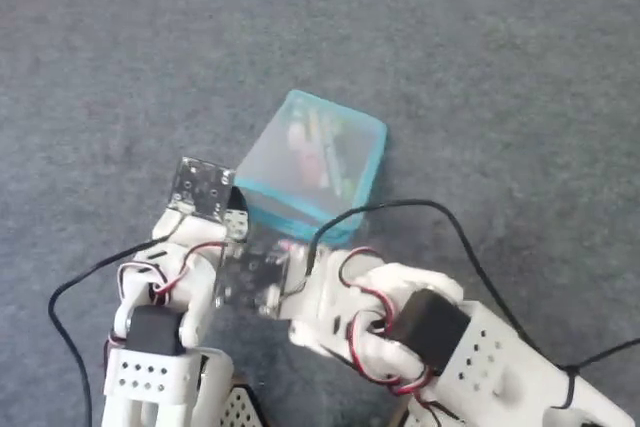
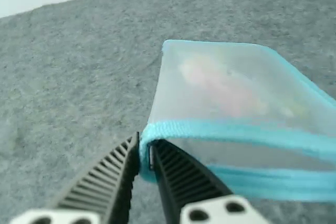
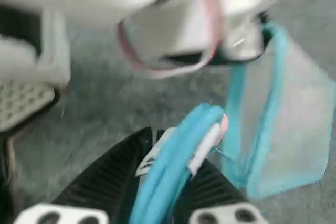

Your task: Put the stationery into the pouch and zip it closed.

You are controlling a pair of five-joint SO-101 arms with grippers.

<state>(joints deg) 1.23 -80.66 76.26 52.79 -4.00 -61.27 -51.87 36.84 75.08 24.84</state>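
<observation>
- High view: the pouch (image 1: 315,162), translucent with turquoise trim, lies on the grey surface (image 1: 500,77). Colourful stationery (image 1: 322,147) shows through its wall. The left arm (image 1: 165,337) and the right arm (image 1: 430,332) meet at the pouch's near edge, close beside each other.
- Left wrist view: the left gripper (image 2: 144,156) is pressed together on a corner of the pouch, pinching the turquoise rim. The stationery inside is a blur of pink and yellow.
- Right wrist view: the right gripper (image 3: 176,156) pinches a blue-and-white item with a pink end (image 3: 197,121). The pouch lies beyond on the surface.
</observation>
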